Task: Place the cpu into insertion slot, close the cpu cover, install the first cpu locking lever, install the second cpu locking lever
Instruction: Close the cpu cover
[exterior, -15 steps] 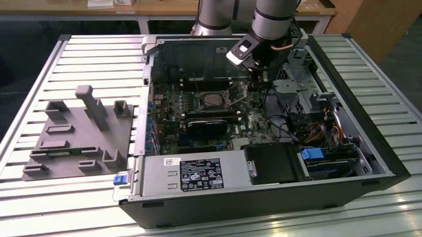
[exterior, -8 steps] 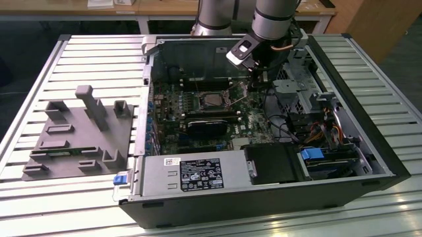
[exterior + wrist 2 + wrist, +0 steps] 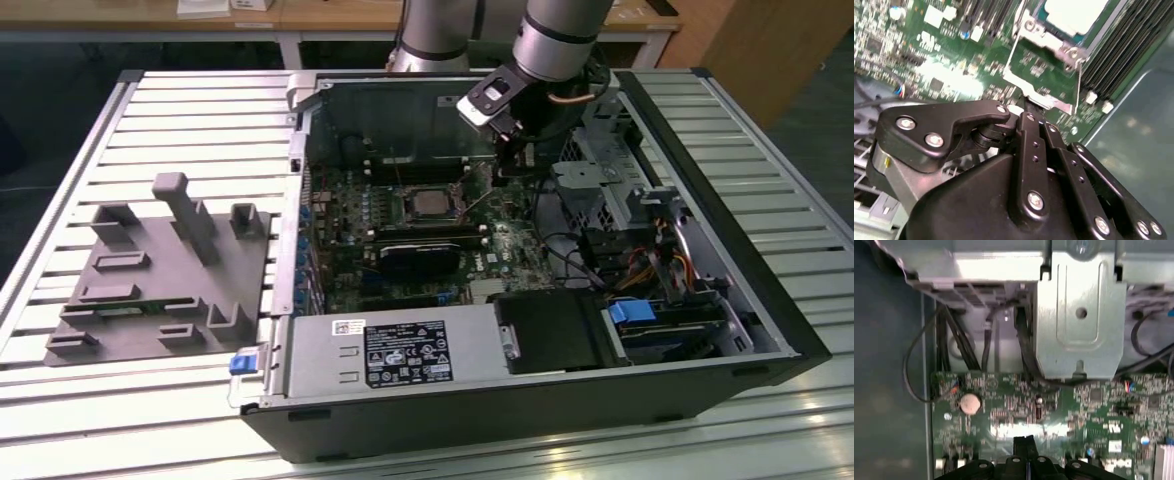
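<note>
The end effector (image 3: 1031, 114), fingers pressed together, sits at the edge of the open cpu cover (image 3: 1054, 102), next to the seated cpu (image 3: 1074, 15). Memory slots (image 3: 1116, 50) and a metal drive cage (image 3: 1079, 315) crowd close.

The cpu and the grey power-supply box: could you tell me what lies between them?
In the exterior view, past the cpu lie black memory slots, then a black rectangular block.

The exterior view looks down at a slant from well back, taking in the whole open computer case (image 3: 534, 425) on the slatted table (image 3: 80, 410). Both wrist views sit close behind the gripper (image 3: 1026, 109), facing past its black linkage onto the green motherboard (image 3: 944, 75). The second wrist view faces the cpu (image 3: 1076, 15), the first wrist view the board's edge and a metal bracket (image 3: 1079, 315); all three views share the motherboard
</note>
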Action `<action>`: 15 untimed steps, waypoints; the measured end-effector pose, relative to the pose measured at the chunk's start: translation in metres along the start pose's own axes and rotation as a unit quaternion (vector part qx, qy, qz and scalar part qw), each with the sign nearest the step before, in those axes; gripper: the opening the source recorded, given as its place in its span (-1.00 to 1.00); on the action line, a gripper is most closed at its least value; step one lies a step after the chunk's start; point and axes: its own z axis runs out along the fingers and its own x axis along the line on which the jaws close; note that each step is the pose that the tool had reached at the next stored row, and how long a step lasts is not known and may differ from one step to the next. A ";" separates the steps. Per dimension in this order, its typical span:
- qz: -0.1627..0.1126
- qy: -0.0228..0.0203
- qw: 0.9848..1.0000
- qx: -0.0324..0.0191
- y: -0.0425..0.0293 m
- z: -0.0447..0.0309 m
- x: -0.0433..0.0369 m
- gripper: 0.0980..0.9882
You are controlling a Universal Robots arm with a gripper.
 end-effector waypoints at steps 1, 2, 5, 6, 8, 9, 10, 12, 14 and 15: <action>0.000 0.000 1.000 0.002 0.0000 0.0000 0.0000 -0.99; 0.000 0.000 1.000 0.002 0.0000 -0.0001 0.0000 -0.99; 0.000 0.000 1.000 0.002 0.0000 0.0000 0.0000 -0.99; 0.000 0.000 1.000 0.002 -0.0002 0.0000 -0.0001 -0.99; 0.000 0.000 1.000 0.002 -0.0018 0.0002 0.0000 -0.99; 0.000 0.000 1.000 0.001 -0.0033 0.0004 0.0000 -0.99; 0.000 0.000 1.000 0.001 -0.0050 0.0005 -0.0001 -0.99; 0.000 0.000 1.000 0.001 -0.0082 0.0009 -0.0001 -0.99; 0.000 0.000 1.000 0.000 -0.0122 0.0013 -0.0001 -0.99; 0.000 0.000 1.000 0.000 -0.0143 0.0016 -0.0001 -0.99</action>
